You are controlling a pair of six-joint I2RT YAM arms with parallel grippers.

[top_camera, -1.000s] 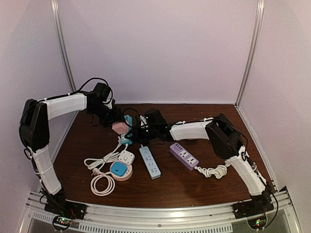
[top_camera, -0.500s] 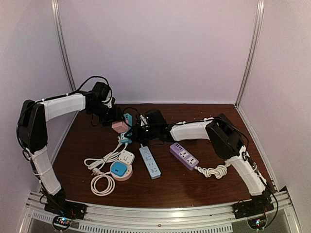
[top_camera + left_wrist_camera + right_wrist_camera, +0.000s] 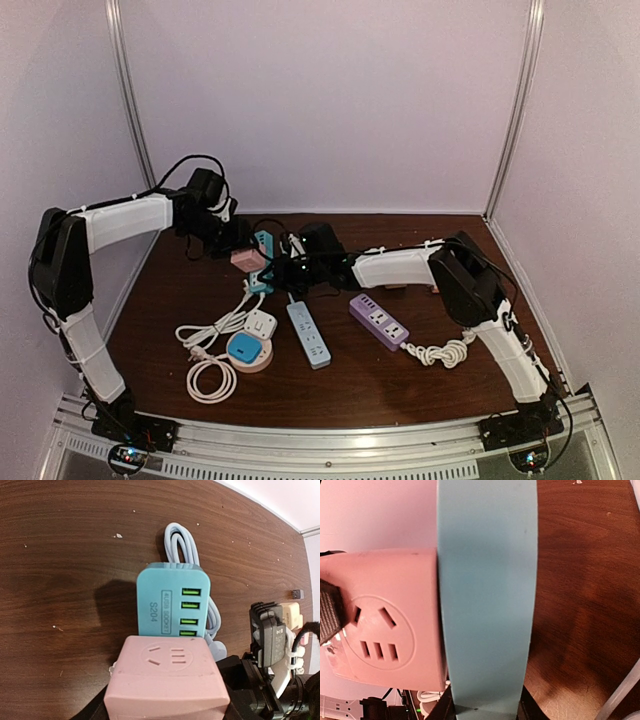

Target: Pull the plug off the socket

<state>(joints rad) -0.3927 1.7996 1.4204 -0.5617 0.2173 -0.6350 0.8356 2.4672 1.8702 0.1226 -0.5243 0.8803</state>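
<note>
A pink cube plug [image 3: 246,261] sits flush against a teal socket block [image 3: 263,243] at the table's back left. My left gripper [image 3: 236,252] is shut on the pink cube. In the left wrist view the cube [image 3: 167,680] fills the jaws [image 3: 167,707], with the teal block [image 3: 172,605] and its green USB ports just beyond. My right gripper [image 3: 287,270] is shut on the teal block. In the right wrist view the block [image 3: 487,595] rises from the jaws [image 3: 487,711], with the pink cube [image 3: 385,615] pressed against its left face. No gap shows between them.
A blue power strip [image 3: 308,334], a purple strip [image 3: 378,320] with a coiled white cord [image 3: 440,352], a white cube socket [image 3: 260,322], a round blue-topped socket [image 3: 247,350] and a white cable loop [image 3: 210,380] lie nearer the front. White walls enclose the table.
Both arms have shifted only slightly. The pink cube and teal block stay pressed together at nearly the same spot.
</note>
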